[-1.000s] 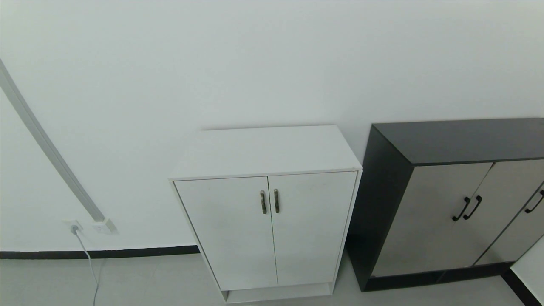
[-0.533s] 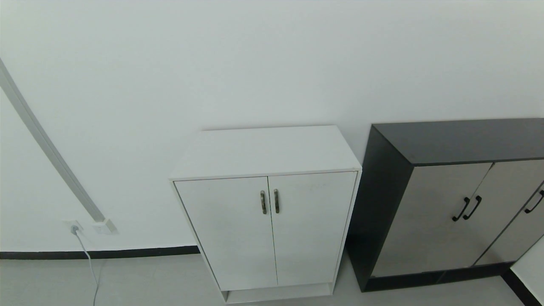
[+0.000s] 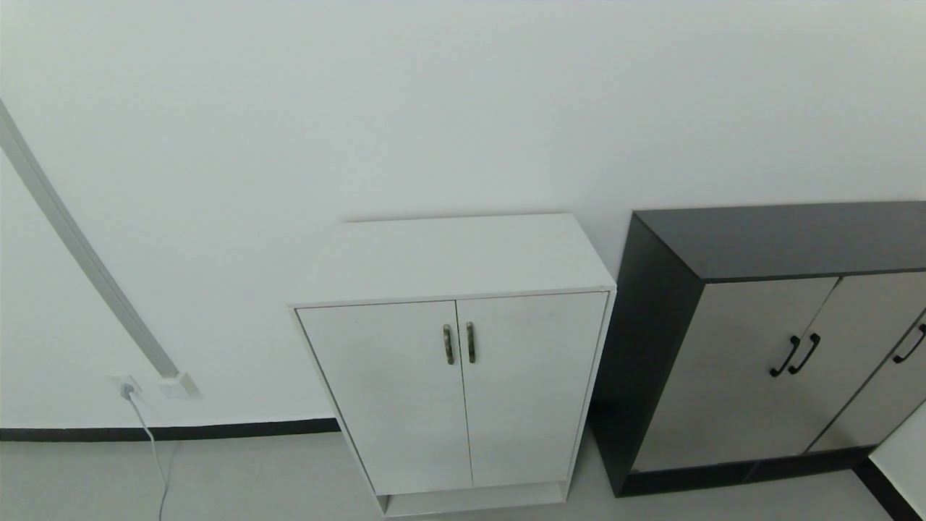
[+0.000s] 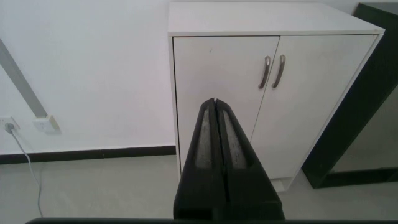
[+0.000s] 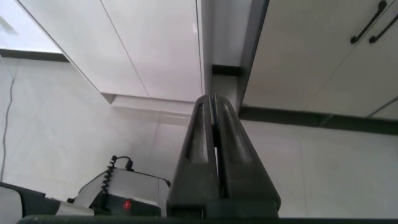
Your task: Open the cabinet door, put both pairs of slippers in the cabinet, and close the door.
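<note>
A white two-door cabinet (image 3: 456,362) stands against the wall with both doors closed and a pair of metal handles (image 3: 459,343) at the centre seam. In the left wrist view my left gripper (image 4: 215,102) is shut with nothing in it, held some way in front of the white cabinet (image 4: 273,93), pointing at its left door. My right gripper (image 5: 214,99) is shut and empty, low over the floor near the gap between the white cabinet (image 5: 149,50) and the dark one.
A black cabinet (image 3: 767,333) with grey doors and black handles stands right beside the white one. A wall socket (image 3: 126,387) with a white cable (image 3: 155,456) sits low on the left. A slanted cable duct (image 3: 79,246) runs down the wall.
</note>
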Available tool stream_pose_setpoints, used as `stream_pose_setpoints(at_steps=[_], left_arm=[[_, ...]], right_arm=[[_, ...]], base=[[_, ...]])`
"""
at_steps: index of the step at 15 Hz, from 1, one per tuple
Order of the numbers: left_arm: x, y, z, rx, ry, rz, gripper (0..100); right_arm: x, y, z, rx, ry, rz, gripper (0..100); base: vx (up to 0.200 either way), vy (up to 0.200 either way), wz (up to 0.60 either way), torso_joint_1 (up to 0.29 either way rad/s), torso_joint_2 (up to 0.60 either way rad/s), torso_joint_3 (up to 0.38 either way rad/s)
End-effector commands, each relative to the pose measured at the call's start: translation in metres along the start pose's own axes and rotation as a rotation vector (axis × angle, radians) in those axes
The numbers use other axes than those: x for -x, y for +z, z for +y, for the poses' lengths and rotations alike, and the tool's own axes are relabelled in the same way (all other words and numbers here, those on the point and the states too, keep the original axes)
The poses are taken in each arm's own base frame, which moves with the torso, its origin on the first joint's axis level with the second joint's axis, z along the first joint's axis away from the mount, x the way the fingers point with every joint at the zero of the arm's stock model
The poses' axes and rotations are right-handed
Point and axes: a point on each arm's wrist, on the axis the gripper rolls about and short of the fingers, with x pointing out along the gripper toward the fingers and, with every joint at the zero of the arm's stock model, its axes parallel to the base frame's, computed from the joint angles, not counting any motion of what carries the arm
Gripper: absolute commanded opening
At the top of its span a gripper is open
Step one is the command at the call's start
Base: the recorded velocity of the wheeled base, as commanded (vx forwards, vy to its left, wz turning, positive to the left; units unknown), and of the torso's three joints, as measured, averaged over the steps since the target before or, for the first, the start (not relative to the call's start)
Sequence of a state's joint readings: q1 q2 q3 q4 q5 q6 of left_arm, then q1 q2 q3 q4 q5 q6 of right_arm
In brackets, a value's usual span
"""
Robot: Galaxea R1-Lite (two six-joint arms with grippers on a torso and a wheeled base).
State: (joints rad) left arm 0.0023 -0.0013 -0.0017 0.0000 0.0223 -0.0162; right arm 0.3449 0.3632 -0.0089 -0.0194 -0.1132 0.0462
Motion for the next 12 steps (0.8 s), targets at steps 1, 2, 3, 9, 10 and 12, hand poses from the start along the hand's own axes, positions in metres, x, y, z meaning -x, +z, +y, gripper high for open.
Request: stream_pose_setpoints(at_steps=[1, 2, 3, 9, 10, 12], left_arm=[[0.000, 0.000, 0.000, 0.001, 0.001, 0.001, 0], [0.000, 0.000, 0.000, 0.001, 0.000, 0.001, 0], [0.000, 0.000, 0.000, 0.001, 0.001, 0.000, 0], [0.000, 0.000, 0.000, 0.004, 0.001, 0.001, 0], [0.000, 0.000, 0.000, 0.004, 0.000, 0.001, 0], [0.000, 0.000, 0.000, 0.004, 0.001, 0.001, 0]], right_arm=[[0.004, -0.001, -0.001, -0.002, 0.007, -0.054, 0], [0.006, -0.001, -0.001, 0.001, 0.001, -0.068, 0], [0.007, 0.000, -0.002, 0.010, -0.052, -0.079, 0], [0.022, -0.006, -0.005, 0.069, -0.094, -0.269, 0], [0.023, -0.007, -0.005, 0.074, -0.037, -0.292, 0], [0.023, -0.008, -0.006, 0.078, 0.012, -0.300, 0]], base=[[0.000, 0.000, 0.00, 0.000, 0.00, 0.000], [0.000, 0.000, 0.00, 0.000, 0.00, 0.000], [0.000, 0.000, 0.00, 0.000, 0.00, 0.000], [0.000, 0.000, 0.00, 0.000, 0.00, 0.000], [0.000, 0.000, 0.00, 0.000, 0.00, 0.000], [0.000, 0.000, 0.00, 0.000, 0.00, 0.000]])
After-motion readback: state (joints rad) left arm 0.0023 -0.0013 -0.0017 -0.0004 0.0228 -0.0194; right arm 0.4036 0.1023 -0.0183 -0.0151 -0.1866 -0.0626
